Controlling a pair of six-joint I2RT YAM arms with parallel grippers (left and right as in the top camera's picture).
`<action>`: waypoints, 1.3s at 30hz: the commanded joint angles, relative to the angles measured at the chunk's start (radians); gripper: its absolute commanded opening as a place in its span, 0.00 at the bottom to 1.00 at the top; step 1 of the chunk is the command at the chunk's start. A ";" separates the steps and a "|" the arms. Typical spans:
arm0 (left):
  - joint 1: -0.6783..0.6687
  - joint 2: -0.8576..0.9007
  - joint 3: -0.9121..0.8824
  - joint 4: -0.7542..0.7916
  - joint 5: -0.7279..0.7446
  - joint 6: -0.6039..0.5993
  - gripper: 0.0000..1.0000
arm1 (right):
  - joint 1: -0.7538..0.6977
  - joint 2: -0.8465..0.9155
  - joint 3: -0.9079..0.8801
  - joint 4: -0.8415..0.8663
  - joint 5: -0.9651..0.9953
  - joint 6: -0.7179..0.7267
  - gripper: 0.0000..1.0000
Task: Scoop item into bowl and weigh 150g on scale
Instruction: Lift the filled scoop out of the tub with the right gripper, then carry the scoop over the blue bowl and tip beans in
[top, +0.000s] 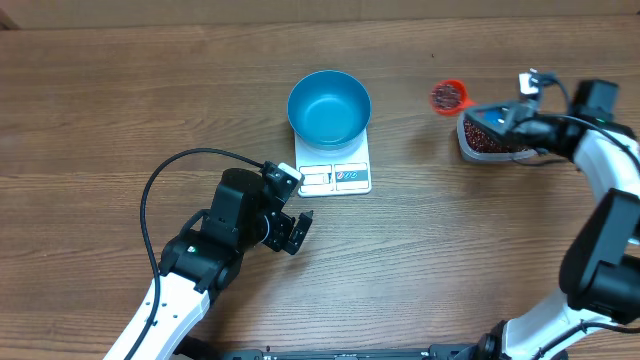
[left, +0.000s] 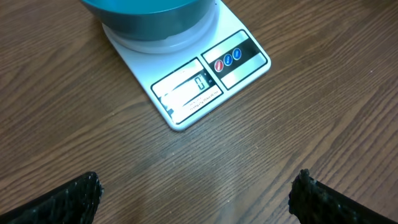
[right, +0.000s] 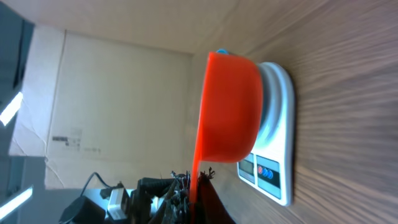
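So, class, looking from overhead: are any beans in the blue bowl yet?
No: the blue bowl on the scale shows only bare blue inside.

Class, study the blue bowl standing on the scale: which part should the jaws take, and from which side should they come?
Probably the rim of the bowl, from straight above, one jaw inside the wall and one outside. It stands upright and open-topped on the scale, and its round body looks too wide to span from the side.
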 joint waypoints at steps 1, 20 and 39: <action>0.004 0.005 -0.003 0.002 -0.006 -0.009 1.00 | 0.086 0.001 0.063 0.085 0.018 0.188 0.04; 0.004 0.005 -0.003 0.002 -0.006 -0.009 1.00 | 0.483 0.001 0.081 0.428 0.327 0.446 0.04; 0.004 0.005 -0.003 0.002 -0.006 -0.009 0.99 | 0.652 0.001 0.175 0.122 0.842 0.164 0.04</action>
